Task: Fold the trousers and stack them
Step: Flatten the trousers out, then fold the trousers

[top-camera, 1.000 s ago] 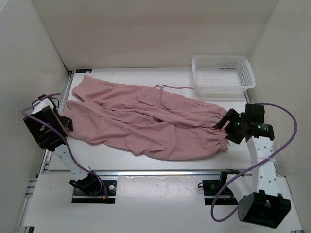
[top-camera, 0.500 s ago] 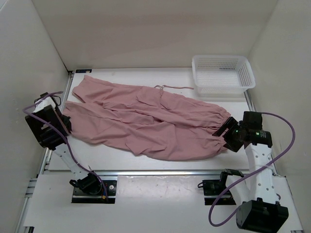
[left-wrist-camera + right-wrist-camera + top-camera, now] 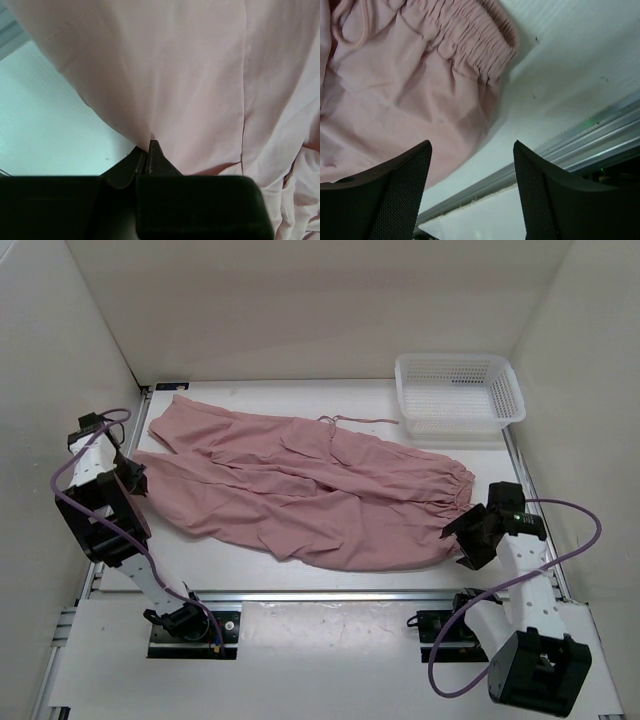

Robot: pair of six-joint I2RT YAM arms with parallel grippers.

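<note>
White walls box in the pale counter (image 3: pixel 205 558), and nearest to me a metal rail (image 3: pixel 330 595) runs along its front edge, just past the two arm bases.

On my right, the right end effector (image 3: pixel 468 538) sits low over the counter at the near right end of the dusty-pink thin cloth trousers (image 3: pixel 300 490). From its wrist camera I see the right end effector (image 3: pixel 471 155) spread wide, with nothing between its two black fingers (image 3: pixel 395 190). Below the gap lie a rounded edge of pink cloth and bare counter. The gathered elastic hem (image 3: pixel 470 30) is a little beyond the fingertips, not touched.

On my left, the left end effector (image 3: pixel 133 478) is at the left end of the trousers. Its wrist camera shows the left end effector (image 3: pixel 150 147) with its fingers pressed together, and the edge of the cloth draws to a point right at the tips, so it looks pinched on the trousers.

The trousers lie spread flat across the middle of the counter, running from the far left down toward the near right, with wrinkles through the middle. A thin pink drawstring (image 3: pixel 360 420) trails off their far edge onto the counter.

Furthest back, in the far right corner, a white plastic mesh basket (image 3: pixel 460 426) stands just beyond the trousers, apart from them.
</note>
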